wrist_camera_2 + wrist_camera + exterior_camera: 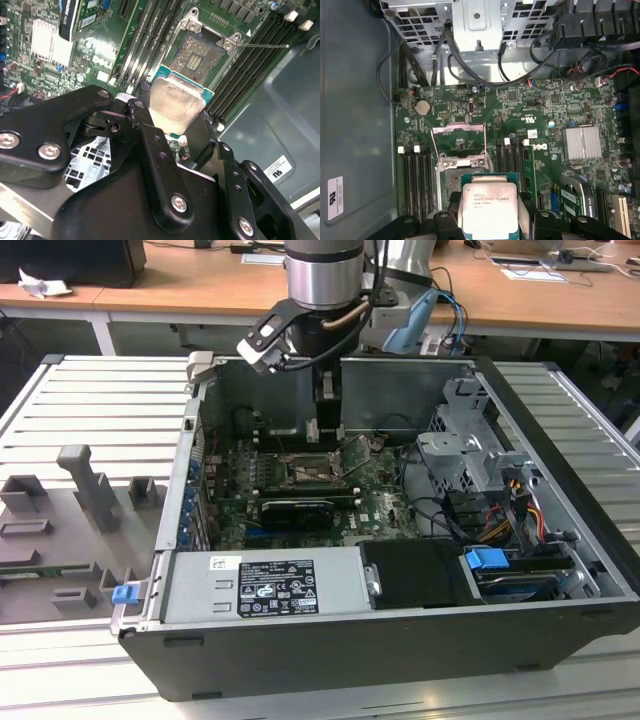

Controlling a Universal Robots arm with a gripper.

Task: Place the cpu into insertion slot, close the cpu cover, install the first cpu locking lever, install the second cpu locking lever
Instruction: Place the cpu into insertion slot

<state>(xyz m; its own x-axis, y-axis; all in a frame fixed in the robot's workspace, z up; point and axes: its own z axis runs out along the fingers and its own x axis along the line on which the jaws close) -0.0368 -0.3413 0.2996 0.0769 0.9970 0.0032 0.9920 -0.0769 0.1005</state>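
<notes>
My gripper (pixel 175 119) is shut on the cpu (pixel 176 102), a flat square chip with a silvery face and a green edge. Its black fingers (pixel 445 220) clamp two opposite sides of the cpu (pixel 487 207). The chip hangs above the green board, just beside the insertion slot (pixel 197 54), which lies open with its contact field bare. In the first wrist view the chip hides part of the slot (pixel 454 172). The cpu cover (pixel 458 136) is swung back behind the slot. A thin metal lever (pixel 265 46) sticks out past one corner. In the exterior view the gripper (pixel 325 435) reaches down into the computer case over the slot (pixel 308 472).
Rows of long black memory slots (pixel 415 172) flank the socket on both sides. A finned heatsink (pixel 583 142) sits on the board. A metal drive cage (pixel 470 455) with cables and a grey power supply (pixel 265 585) fill the case. The case wall (pixel 355 125) rises close by.
</notes>
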